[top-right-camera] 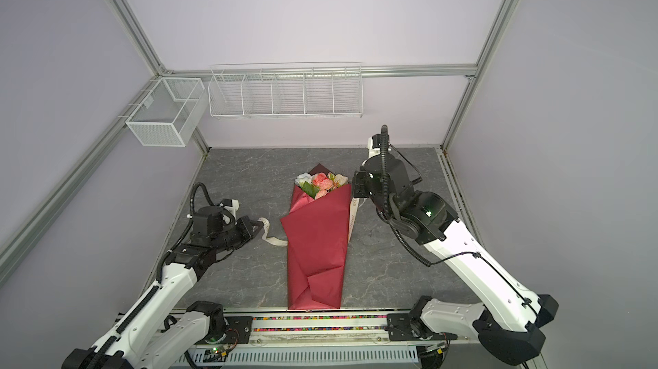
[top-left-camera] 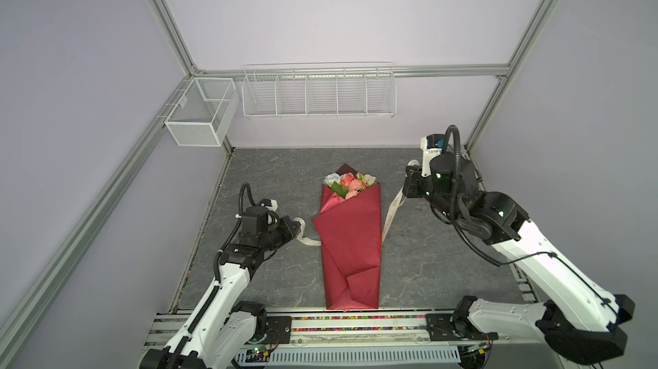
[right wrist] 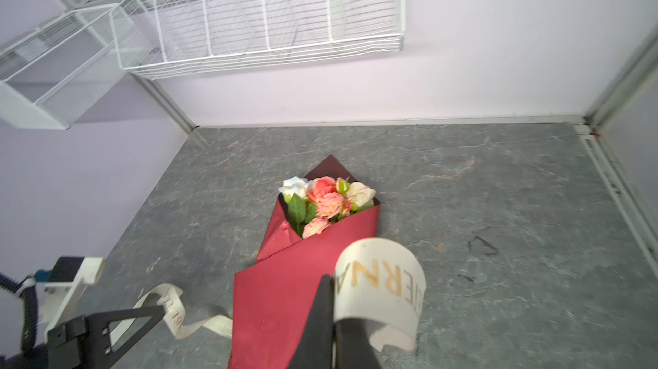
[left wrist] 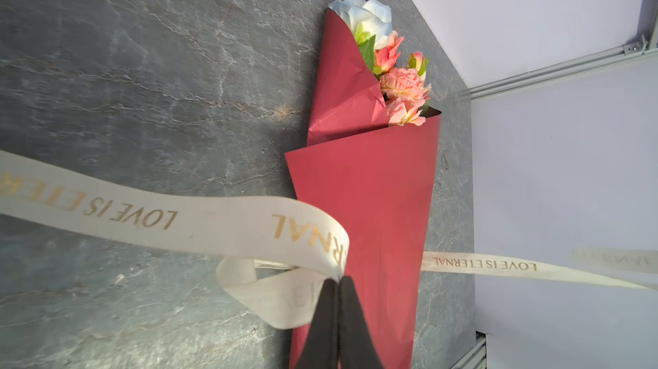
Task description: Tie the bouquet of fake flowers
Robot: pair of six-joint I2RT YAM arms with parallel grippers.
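Observation:
The bouquet of fake flowers (top-left-camera: 350, 239) (top-right-camera: 317, 242) lies in the middle of the grey stone table, wrapped in dark-red paper. Pink, peach, cream and pale blue blooms (right wrist: 327, 203) show at its far end. A cream ribbon (left wrist: 213, 221) printed in gold passes under the wrap and comes out on both sides. My left gripper (left wrist: 338, 281) (top-left-camera: 297, 224) is shut on the ribbon's left end, left of the wrap. The right gripper (right wrist: 333, 289) (top-left-camera: 408, 180) is shut on the right end (right wrist: 377, 278), which curls over its tip, raised to the right of the blooms.
A white wire rack (top-left-camera: 318, 93) with several compartments and a mesh box (top-left-camera: 199, 114) hang on the back and left walls. Metal frame posts stand at the table's corners. A rail (top-left-camera: 356, 324) with both arm bases runs along the front edge.

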